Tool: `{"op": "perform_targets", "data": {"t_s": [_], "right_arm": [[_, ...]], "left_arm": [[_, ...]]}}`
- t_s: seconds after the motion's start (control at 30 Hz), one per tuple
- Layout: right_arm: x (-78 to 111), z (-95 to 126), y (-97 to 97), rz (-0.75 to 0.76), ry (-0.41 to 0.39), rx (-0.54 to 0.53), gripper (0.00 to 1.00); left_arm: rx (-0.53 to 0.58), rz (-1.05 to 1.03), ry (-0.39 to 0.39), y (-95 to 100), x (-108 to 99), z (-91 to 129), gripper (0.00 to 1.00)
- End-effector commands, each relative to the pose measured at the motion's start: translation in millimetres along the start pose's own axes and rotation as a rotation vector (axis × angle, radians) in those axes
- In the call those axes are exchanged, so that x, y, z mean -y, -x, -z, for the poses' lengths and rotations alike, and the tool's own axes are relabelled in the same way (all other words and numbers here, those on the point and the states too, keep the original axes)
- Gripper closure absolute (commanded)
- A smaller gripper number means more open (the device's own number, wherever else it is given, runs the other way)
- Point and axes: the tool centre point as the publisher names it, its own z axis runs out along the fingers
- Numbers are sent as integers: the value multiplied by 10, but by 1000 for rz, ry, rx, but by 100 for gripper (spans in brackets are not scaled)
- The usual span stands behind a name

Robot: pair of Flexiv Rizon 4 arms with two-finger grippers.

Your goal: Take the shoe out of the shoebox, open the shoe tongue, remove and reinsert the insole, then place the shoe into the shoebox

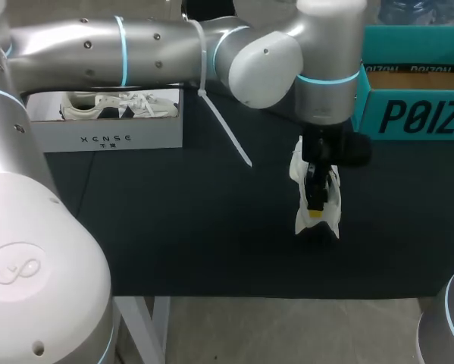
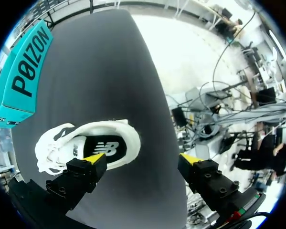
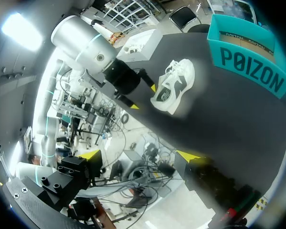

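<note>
A white sneaker with a black insole lies on the black table mat, right of the middle. My left arm comes in from the left and hangs straight over it, its gripper open. In the left wrist view the sneaker stands on its sole beneath one finger, and the left gripper stands wide open and holds nothing. The teal shoebox stands open at the back right, apart from the shoe. My right gripper is open and empty, well back from the sneaker and the teal shoebox.
A white box with another pair of white shoes stands at the back left. A white cable tie dangles from my left arm. The black mat ends at the front edge. My right arm's base shows at the front right corner.
</note>
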Motion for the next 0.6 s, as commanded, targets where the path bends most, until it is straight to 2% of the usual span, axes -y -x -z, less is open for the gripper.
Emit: {"op": "perform_targets", "data": {"t_s": [0.03, 0.23, 0.6], "right_arm": [[1, -5, 4, 0, -1, 2, 0], [1, -5, 4, 0, -1, 2, 0], [1, -5, 4, 0, -1, 2, 0]], "left_arm": [[-1, -2, 27, 32, 110, -90, 0], [21, 50, 67, 50, 156, -134, 0], [4, 122, 43, 20, 101, -336, 0]]}}
